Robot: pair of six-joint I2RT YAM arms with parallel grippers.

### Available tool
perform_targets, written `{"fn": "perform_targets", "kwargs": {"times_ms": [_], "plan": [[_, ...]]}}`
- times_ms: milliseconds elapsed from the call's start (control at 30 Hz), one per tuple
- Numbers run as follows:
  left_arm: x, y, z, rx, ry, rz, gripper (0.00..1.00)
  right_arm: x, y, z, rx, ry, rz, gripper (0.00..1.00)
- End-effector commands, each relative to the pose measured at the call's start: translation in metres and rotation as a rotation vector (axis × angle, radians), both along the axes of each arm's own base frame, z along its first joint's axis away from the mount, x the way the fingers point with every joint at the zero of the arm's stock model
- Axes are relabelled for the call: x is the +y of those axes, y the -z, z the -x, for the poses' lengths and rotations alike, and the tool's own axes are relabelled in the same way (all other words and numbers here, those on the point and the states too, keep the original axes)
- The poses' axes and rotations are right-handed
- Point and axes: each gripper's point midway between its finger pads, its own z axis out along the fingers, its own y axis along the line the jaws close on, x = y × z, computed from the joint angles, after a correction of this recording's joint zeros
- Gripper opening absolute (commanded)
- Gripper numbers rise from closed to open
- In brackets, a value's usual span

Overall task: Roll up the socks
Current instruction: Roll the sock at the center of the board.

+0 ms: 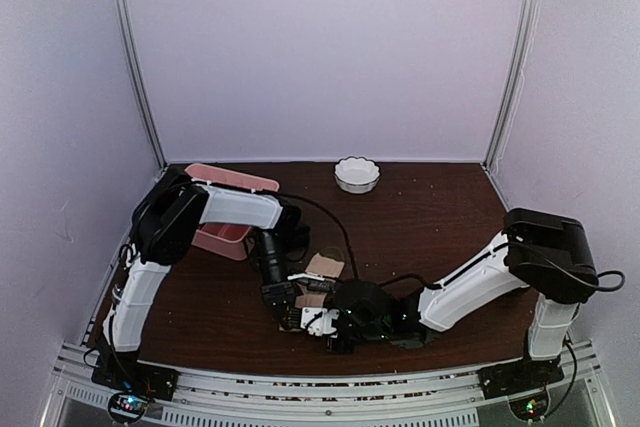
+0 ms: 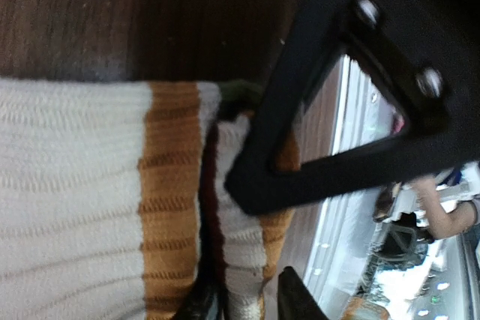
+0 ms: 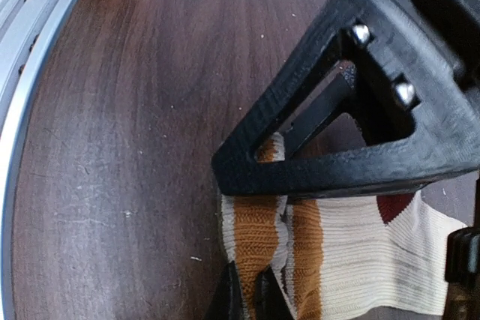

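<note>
The socks lie stacked at the table's near middle. They are cream ribbed knit with orange-brown bands and a dark red patch. Both grippers meet at their cuff end. My right gripper is shut, pinching the outer orange band of the socks' edge; in the top view it reaches in from the right. My left gripper stands open around the cuff, which touches one finger, with a gap at the other. Each wrist view shows the other gripper's black triangular finger lying over the socks.
A pink tray sits behind the left arm at the back left. A white scalloped bowl stands at the back centre. The metal rail of the near table edge runs close beside the socks.
</note>
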Motion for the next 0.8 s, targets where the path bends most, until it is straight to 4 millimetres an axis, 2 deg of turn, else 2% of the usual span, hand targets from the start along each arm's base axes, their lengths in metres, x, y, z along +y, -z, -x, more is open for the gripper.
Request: {"fn": "perform_targets", "kwargs": {"times_ms": [0,167,300,400,533,700,767], "plan": [[-0.011,0.004,-0.051,-0.362,0.008,0.14,0.39,-0.028,0.038,0.01,0.139,0.039,0.098,0.0],[-0.018,-0.03,-0.071,-0.62,-0.053,0.337,0.58,-0.043,0.058,0.007,0.271,0.123,0.115,0.0],[-0.018,-0.054,-0.068,-0.732,-0.046,0.47,0.59,-0.052,0.063,-0.001,0.401,0.181,0.08,0.0],[-0.017,-0.064,-0.065,-0.774,-0.035,0.523,0.61,-0.056,0.067,-0.008,0.484,0.233,0.061,0.0],[-0.012,-0.062,-0.047,-0.727,0.029,0.562,0.54,-0.064,0.079,-0.012,0.6,0.297,0.067,0.0],[-0.009,-0.049,-0.028,-0.72,0.128,0.569,0.5,-0.075,0.097,-0.015,0.718,0.383,0.059,0.0],[-0.009,-0.043,-0.027,-0.755,0.154,0.572,0.49,-0.077,0.101,-0.015,0.754,0.404,0.049,0.0]]}}
